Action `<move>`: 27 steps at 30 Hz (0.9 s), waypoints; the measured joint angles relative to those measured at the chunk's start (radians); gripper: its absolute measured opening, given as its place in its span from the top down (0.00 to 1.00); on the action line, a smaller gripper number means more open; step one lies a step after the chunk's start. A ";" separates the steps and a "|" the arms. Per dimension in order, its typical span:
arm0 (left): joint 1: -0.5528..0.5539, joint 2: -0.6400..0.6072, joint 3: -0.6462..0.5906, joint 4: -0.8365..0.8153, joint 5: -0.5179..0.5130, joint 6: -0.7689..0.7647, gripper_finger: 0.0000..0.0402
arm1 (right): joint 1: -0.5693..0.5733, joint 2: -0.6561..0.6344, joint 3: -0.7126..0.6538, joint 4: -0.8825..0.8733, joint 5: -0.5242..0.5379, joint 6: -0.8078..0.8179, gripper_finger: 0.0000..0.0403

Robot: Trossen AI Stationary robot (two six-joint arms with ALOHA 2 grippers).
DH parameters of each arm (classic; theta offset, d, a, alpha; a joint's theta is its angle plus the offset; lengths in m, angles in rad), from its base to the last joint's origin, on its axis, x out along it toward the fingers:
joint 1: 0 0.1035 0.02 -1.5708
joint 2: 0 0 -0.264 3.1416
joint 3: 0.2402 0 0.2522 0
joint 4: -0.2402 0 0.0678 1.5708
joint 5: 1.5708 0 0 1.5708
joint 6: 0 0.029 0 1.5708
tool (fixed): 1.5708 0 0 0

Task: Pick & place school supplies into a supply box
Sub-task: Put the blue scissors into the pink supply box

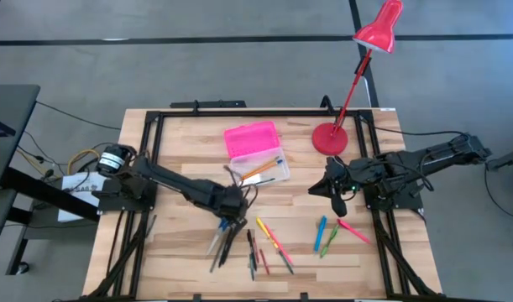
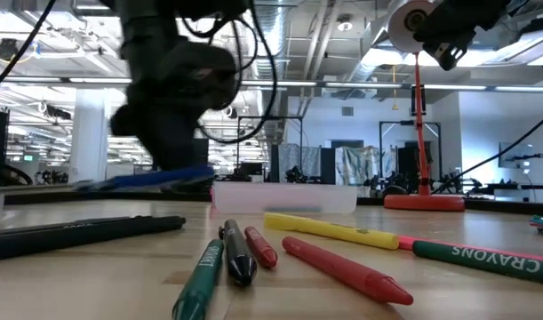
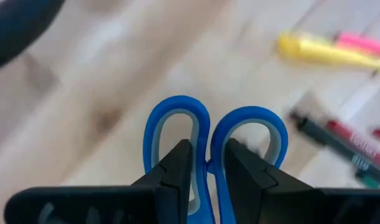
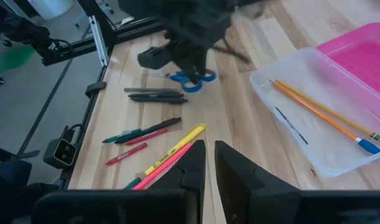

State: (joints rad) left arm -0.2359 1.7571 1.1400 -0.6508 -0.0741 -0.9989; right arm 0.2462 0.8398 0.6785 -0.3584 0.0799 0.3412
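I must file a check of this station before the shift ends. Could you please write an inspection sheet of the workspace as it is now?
Surface: wooden table in a black frame, bare wood visible.
Job's things: supply box open, pink lid folded back, two pencils inside; blue-handled scissors; pens and markers loose on the near half of the table.
Clutter: red desk lamp standing beside the box.
Grippers: left gripper shut on the scissors' handles, just above the table; right gripper raised over the right side, fingers nearly closed, holding nothing.
Cables: bundle at the left arm's base.
Surroundings: open workshop hall; no person seen.
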 joint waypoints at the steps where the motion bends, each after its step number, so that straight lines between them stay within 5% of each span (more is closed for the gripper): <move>1: 0.012 0.000 0.015 -0.005 -0.001 0.021 0.83 | 0.000 0.000 0.000 0.000 0.000 0.000 0.93; 16: 0.241 -0.003 0.225 -0.009 -0.122 0.472 0.83 | 0.000 0.000 0.000 0.000 0.029 0.000 0.94; 27: 0.388 -0.004 0.253 0.124 -0.159 0.696 0.83 | 0.000 0.000 0.000 0.000 0.057 0.029 0.95</move>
State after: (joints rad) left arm 0.1516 1.7535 1.3933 -0.5273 -0.2329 -0.3030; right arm 0.2462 0.8398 0.6785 -0.3588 0.1368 0.3706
